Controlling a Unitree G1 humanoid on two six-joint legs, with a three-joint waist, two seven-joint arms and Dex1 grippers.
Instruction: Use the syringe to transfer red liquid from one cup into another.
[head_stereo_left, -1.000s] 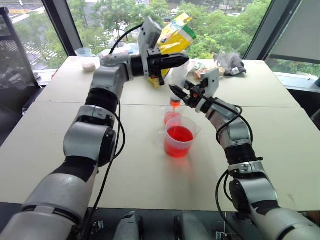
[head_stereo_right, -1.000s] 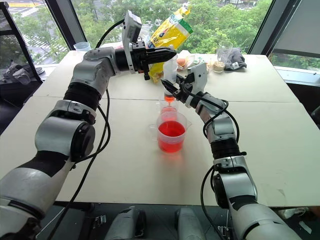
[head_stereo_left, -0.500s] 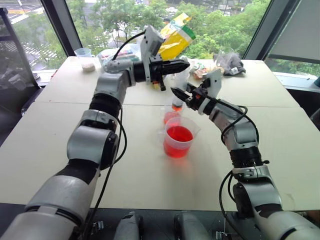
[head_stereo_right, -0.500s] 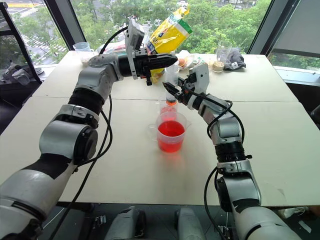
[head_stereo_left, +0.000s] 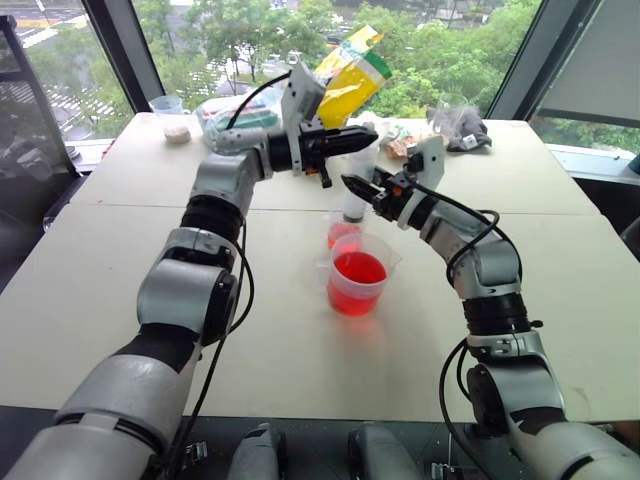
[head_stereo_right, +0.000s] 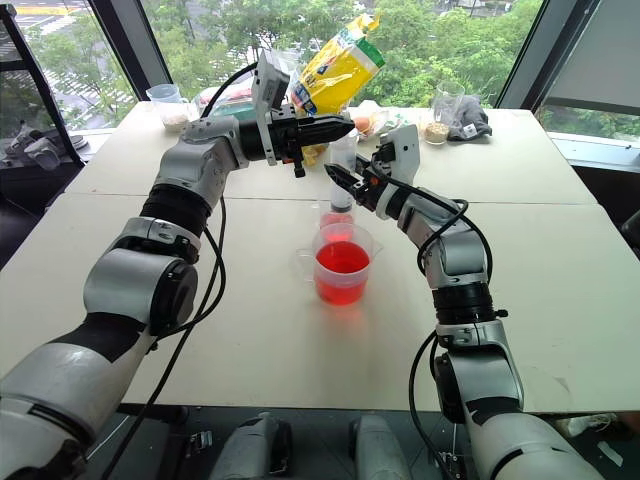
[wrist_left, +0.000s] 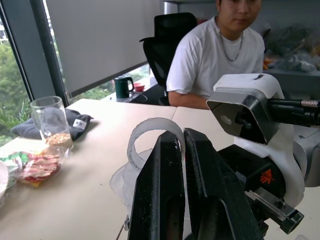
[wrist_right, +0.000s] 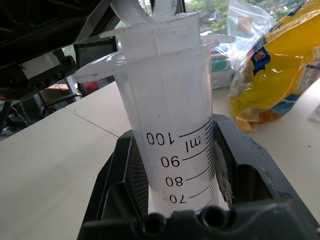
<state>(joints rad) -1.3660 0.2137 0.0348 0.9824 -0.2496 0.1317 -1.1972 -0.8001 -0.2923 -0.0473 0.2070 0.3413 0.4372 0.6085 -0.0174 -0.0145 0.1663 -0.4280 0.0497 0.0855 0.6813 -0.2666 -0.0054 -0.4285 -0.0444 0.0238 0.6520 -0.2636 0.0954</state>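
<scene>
Right wrist view: syringe (wrist_right: 170, 135) stands upright, its barrel clamped by the right gripper (head_stereo_left: 356, 187).

Its tip hangs over the narrow cup (head_stereo_left: 341, 232), just behind the wider cup (head_stereo_left: 358, 283) of red liquid (head_stereo_left: 359, 268). The left gripper (head_stereo_left: 362, 134) pinches the plunger top, fingers (wrist_left: 165, 190) closed. A yellow bag (head_stereo_left: 350, 82) stands behind; a person (wrist_left: 220, 55) sits opposite.

Upright clear syringe (wrist_right: 172, 135) seemingly over narrower cup (head_stereo_left: 341, 233), behind the red-filled beaker (head_stereo_left: 358, 284).
</scene>
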